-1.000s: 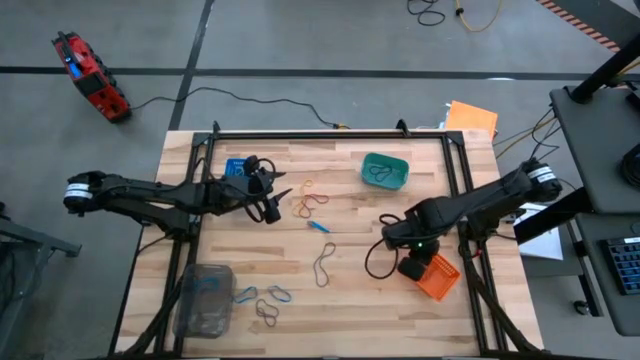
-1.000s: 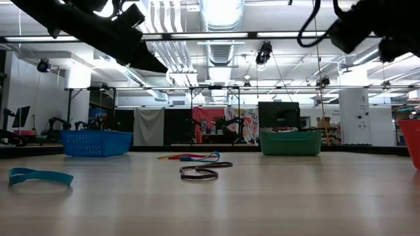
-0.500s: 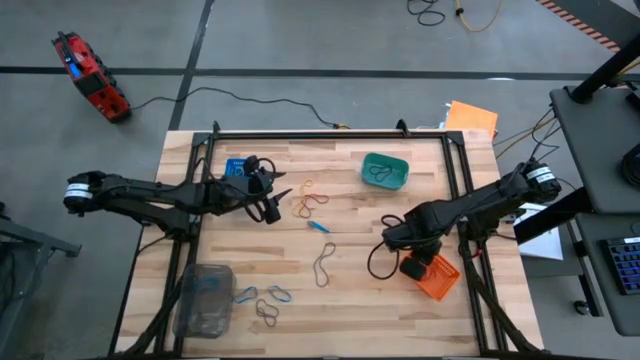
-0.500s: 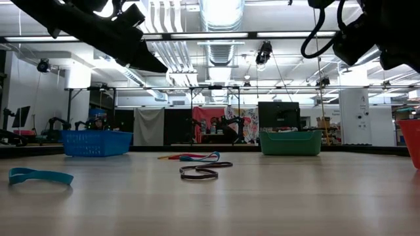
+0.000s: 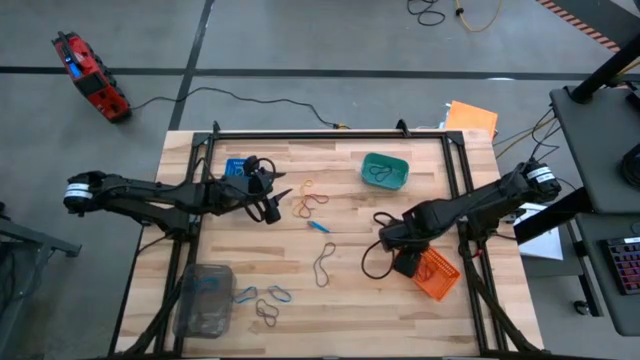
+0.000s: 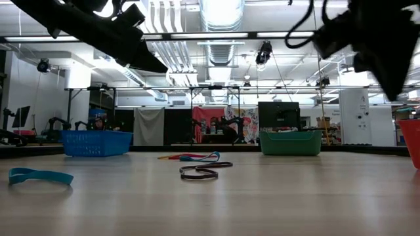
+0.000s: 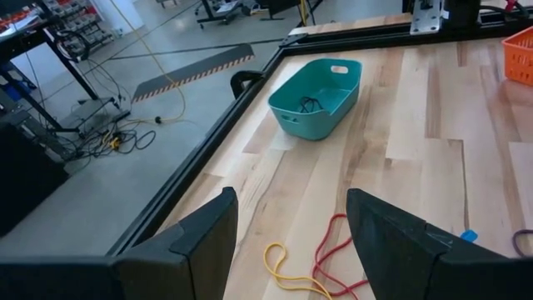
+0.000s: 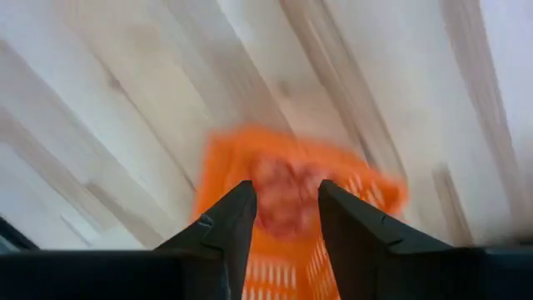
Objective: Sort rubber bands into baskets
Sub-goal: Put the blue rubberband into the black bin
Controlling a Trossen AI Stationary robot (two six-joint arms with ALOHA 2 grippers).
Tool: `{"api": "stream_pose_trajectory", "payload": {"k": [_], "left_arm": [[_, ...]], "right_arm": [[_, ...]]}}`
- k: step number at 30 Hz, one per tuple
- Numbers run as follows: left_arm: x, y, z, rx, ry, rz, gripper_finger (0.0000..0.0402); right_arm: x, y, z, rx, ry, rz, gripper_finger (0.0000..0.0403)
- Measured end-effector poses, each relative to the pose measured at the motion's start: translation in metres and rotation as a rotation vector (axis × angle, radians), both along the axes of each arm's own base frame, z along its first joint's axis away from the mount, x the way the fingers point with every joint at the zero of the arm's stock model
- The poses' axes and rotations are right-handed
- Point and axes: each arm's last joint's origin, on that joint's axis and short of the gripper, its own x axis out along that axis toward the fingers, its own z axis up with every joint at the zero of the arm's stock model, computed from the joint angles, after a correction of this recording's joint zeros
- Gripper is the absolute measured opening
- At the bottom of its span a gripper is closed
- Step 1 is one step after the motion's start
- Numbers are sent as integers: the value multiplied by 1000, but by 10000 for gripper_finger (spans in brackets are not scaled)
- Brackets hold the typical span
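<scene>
Wooden desk [image 5: 350, 290] under two dark arms. Orange basket [image 5: 437, 275] sits directly below the right end effector [image 5: 404, 264], fingers parted with nothing between them. Rubber bands [image 5: 311, 203] lie just ahead of the left end effector [image 5: 283, 196], fingers apart and empty. Teal basket [image 5: 385, 171] stands farther beyond it; blue basket [image 6: 96, 142] beside it.

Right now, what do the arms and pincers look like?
Both arms are dark, jointed links with a pale band near each base. A black cable loops beside the right pincer. The left pincer has two flat, dark, wedge-shaped fingers; the right's look alike.
</scene>
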Motion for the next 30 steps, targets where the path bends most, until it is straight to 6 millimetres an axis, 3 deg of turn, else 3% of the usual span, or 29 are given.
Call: {"api": "stream_pose_trajectory", "payload": {"k": [10, 20, 30], "left_arm": [[0, -2, -3, -67, 13, -65, 208], [-2, -10, -13, -242, 89, -263, 208], [7, -12, -18, -262, 76, -285, 208]], "right_arm": [[38, -16, 6, -16, -401, 159, 124], [59, -33, 15, -257, -634, 338, 113], [81, -35, 34, -361, -942, 588, 135]]}}
